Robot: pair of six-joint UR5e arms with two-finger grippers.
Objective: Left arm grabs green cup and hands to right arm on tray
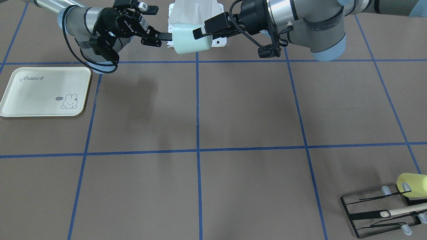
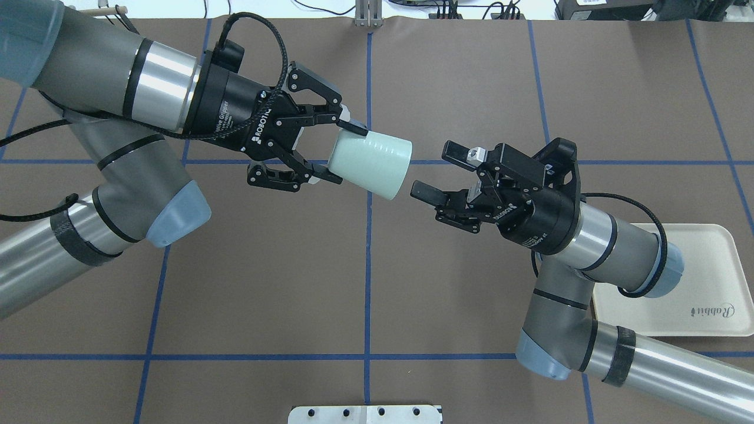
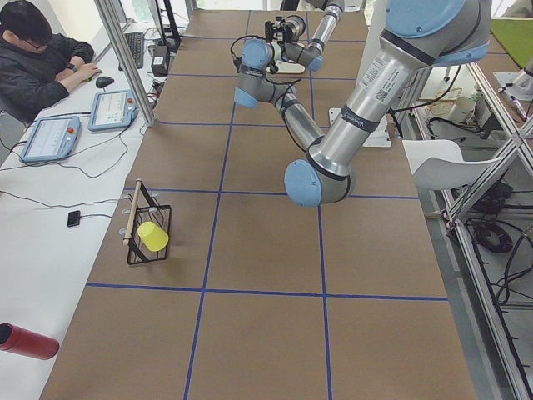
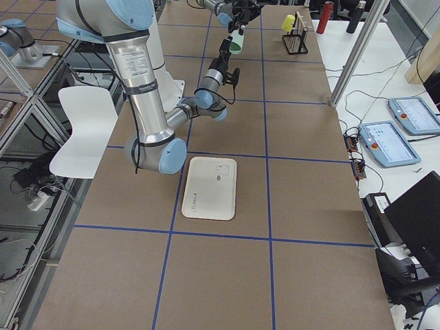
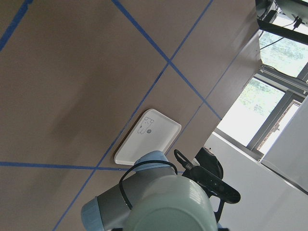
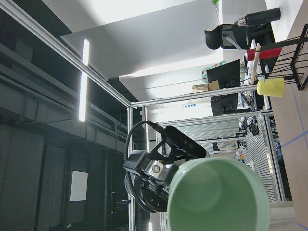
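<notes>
The green cup (image 2: 370, 165) hangs on its side above the table's middle, its base end between the fingers of my left gripper (image 2: 337, 151), which is shut on it. Its open mouth (image 6: 219, 197) points at my right gripper (image 2: 437, 171). That gripper is open, and its fingertips (image 1: 165, 35) stop just short of the cup's rim (image 1: 173, 36). The cream tray (image 1: 45, 91) lies flat on the table beside my right arm and is partly hidden under that arm in the overhead view (image 2: 707, 282).
A black wire rack (image 1: 380, 213) with a yellow cup (image 1: 412, 185) and a wooden stick stands at the table's far corner on my left side. A person (image 3: 37, 50) sits at a side desk. A white base plate (image 2: 365, 414) sits between the arms' mounts.
</notes>
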